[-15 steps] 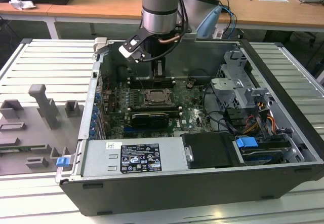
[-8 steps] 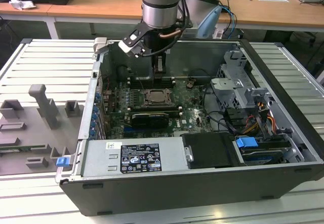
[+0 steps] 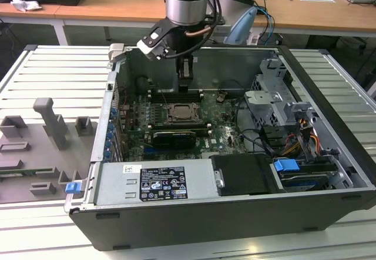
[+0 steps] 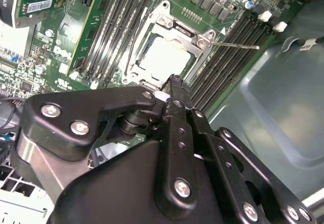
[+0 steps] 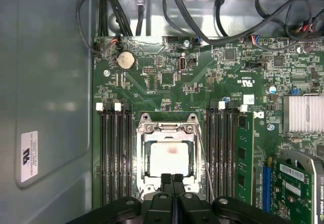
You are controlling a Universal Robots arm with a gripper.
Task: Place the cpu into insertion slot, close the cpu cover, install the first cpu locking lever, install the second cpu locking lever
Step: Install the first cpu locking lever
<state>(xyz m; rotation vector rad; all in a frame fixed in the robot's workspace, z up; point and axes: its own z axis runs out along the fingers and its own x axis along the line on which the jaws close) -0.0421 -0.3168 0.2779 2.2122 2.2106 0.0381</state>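
Observation:
The cpu (image 5: 169,156) lies flat in the insertion slot (image 5: 143,159), its pale metal top facing up; in the second wrist view the cpu (image 4: 164,58) sits the same way. The silvery cpu cover (image 5: 168,128) frames the chip and looks folded down over it. One thin locking lever (image 4: 237,45) sticks out free beside the socket. My gripper (image 5: 172,177) hangs just above the socket's near edge, fingers pressed together with nothing between them. In the exterior view the gripper (image 3: 185,87) is inside the case, above the socket (image 3: 179,114).
Long black memory slots (image 5: 114,153) flank the socket on both sides. A black expansion card (image 3: 171,137) lies in front of it in the exterior view. Cables (image 3: 258,139), a drive cage (image 3: 276,101) and the case walls (image 3: 176,63) stand around the board.

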